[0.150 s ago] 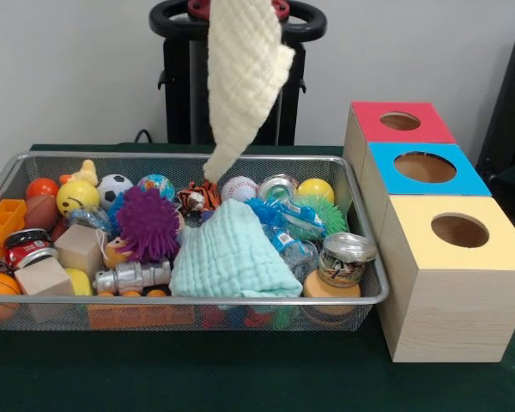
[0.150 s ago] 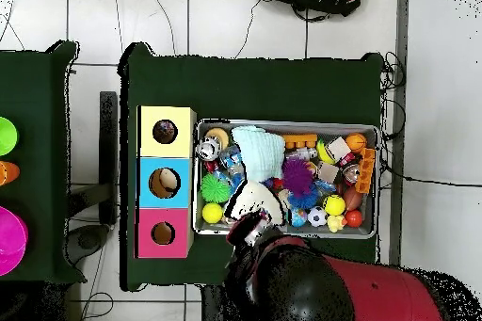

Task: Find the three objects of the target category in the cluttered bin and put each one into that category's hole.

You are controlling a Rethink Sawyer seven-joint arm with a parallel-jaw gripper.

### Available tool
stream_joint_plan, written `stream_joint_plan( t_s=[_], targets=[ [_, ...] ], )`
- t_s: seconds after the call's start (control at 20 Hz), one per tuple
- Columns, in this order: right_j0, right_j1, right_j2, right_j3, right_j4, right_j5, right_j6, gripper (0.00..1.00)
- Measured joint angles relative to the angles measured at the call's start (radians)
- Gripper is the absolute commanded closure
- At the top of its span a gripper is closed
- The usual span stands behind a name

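Currently lifting cream cloth clear of wire bin; end effector hidden above, grip state can't tell, cloth hangs from it. Next: carry to matching hole in boxes.

Wire-mesh metal bin, waffle-textured cream cloth — matt wooden boxes

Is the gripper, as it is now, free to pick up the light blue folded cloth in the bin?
Probably not yet: the gripper seems occupied with a hanging cream cloth. The light blue folded cloth itself lies uncovered on top.
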Motion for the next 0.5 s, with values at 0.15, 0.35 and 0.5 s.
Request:
stream_joint_plan(
  t_s=[0.15,0.35,0.5],
  targets=[
    [0.0,0.013,0.0,0.007,0.0,-0.033,-0.042,1.0],
    [0.0,0.031,-0.001,0.015,0.0,-0.075,-0.053,1.0],
    [0.0,0.042,-0.002,0.021,0.0,-0.09,-0.053,1.0]
  ],
)
